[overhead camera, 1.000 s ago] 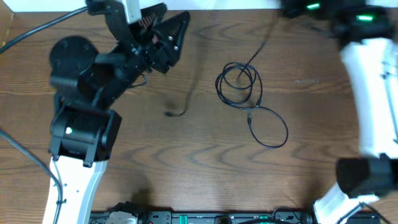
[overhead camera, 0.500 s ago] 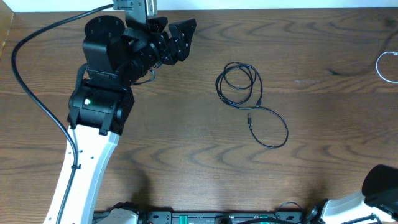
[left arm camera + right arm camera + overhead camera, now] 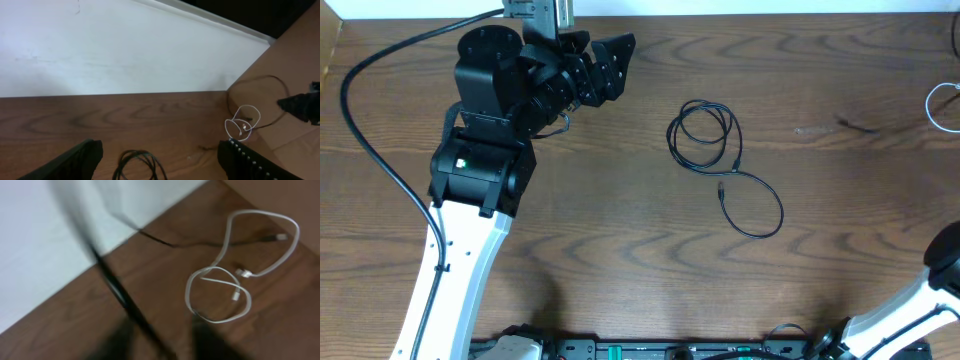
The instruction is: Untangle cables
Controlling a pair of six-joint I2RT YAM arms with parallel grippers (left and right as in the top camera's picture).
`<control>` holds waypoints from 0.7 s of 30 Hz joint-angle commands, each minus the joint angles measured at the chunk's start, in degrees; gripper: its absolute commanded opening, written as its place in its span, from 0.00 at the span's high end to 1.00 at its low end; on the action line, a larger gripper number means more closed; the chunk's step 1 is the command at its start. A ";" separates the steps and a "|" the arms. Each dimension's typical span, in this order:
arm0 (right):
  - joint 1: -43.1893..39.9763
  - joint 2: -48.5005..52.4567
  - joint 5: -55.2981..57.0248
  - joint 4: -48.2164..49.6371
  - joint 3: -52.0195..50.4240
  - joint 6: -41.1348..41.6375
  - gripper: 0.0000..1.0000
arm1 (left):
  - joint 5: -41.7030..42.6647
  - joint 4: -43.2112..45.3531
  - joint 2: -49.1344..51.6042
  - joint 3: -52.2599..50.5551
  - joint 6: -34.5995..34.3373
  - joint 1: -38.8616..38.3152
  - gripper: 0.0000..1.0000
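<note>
Three cables, and they look nearly apart! The desk (image 3: 620, 230) stretches wide, and the left arm (image 3: 470, 190) leans in over its far left side. The left fingers (image 3: 616, 66) are spread wide, pinching nothing. Just ahead of those tips lies the coiled black cable (image 3: 705, 135), alone and looped on itself. Well beyond them, near the right fingers (image 3: 167, 342), the white cable (image 3: 240, 292) curls across a thin second black cable (image 3: 165, 241). Those right fingers are a dark smear on their own camera; spread or pressed together, I cannot tell. My read: the sorting is far along, with that one crossing left to clear. The next move calls for a fine pinch on the white cord, drawn sideways off the black.
</note>
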 commanded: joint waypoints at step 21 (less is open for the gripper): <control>-0.94 -1.07 -6.64 -18.80 0.17 -1.36 0.01 | 0.39 -7.02 9.97 0.63 3.63 -5.31 0.21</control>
